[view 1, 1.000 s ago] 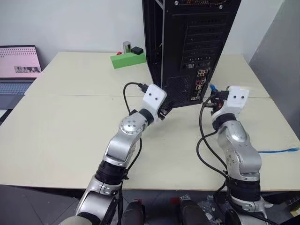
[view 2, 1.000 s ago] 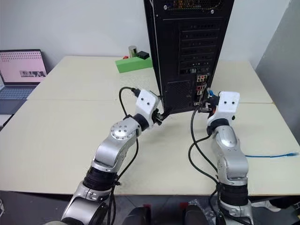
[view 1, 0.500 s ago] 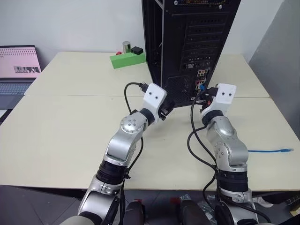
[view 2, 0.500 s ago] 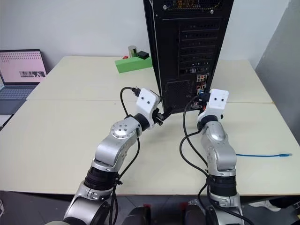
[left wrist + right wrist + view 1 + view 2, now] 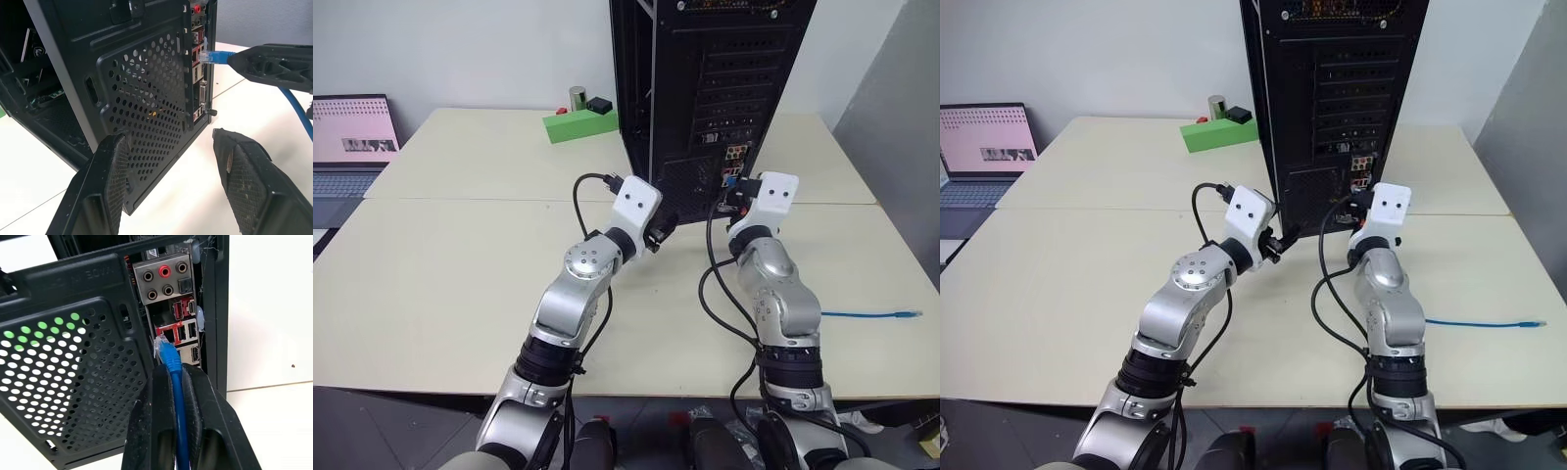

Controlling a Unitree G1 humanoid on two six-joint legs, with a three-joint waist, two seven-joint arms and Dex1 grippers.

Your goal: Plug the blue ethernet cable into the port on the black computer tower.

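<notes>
The step in hand is the final approach of the plug to its socket. The right pincer [image 5: 173, 382] is pressed together on the blue ethernet cable [image 5: 172, 363], gripping it just behind the clear plug, which juts out past the fingertips and sits right at the rear connector panel of the black computer tower [image 5: 705, 88]. From the right wrist view the plug tip is close to the port [image 5: 168, 335], a dark squarish socket in the red-framed block beside the USB jacks; whether it already touches the panel I cannot tell. The rest of the cable trails behind the arm, its far end lying on the surface [image 5: 460, 274] off to the right [image 5: 871, 314]. The left pincer [image 5: 171, 186] hangs spread and empty near the tower's perforated vent grille [image 5: 146, 98], low by the case's corner.

The next move likely calls for a small sideways correction to line the plug up with the socket, then a straight push until it seats.
</notes>
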